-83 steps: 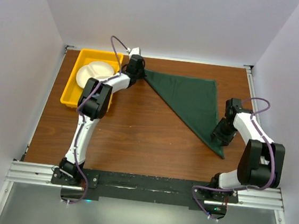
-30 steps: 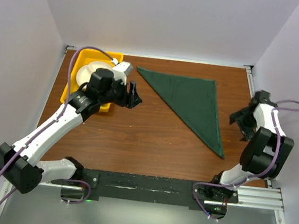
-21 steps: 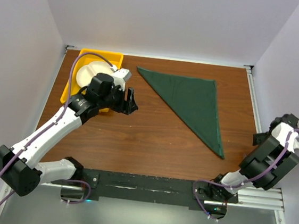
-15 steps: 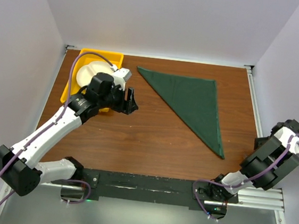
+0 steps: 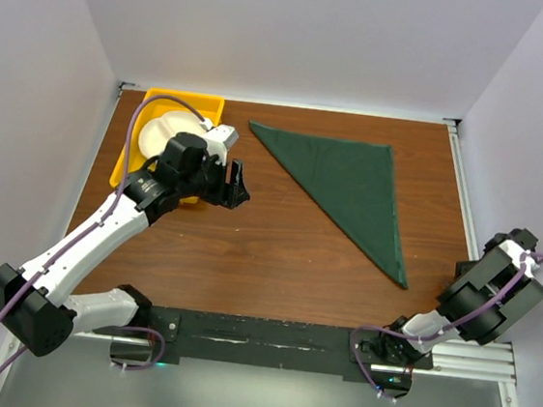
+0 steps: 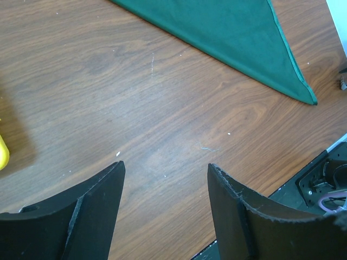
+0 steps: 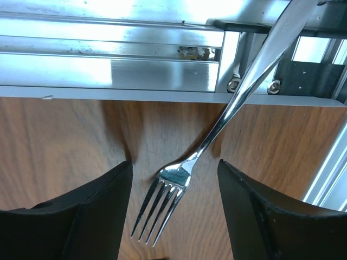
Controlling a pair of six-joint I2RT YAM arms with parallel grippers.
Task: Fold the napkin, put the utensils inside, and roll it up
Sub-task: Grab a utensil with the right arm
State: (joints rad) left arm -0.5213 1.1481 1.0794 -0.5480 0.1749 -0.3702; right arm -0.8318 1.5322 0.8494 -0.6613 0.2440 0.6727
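Toward the far side of the brown wooden desk (image 5: 276,253), the dark green cloth napkin (image 5: 351,183) lay flat. It was folded into a triangle, with one long point directed to the near right. Near its left corner, but not touching it, the left tool (image 5: 236,182) hovered above bare wood. It was between the napkin and the yellow plastic tray (image 5: 122,164), which carried a white plate (image 5: 153,133). Its two black fingers stood wide apart and held nothing.

At the right edge of the desk, close to the aluminium rail (image 7: 108,70), the right tool (image 7: 174,162) was also open. A slim silver metal fork (image 7: 238,97) was between its fingers and touched neither of them. Its tines pointed toward the wrist camera and its handle ran across the rail.
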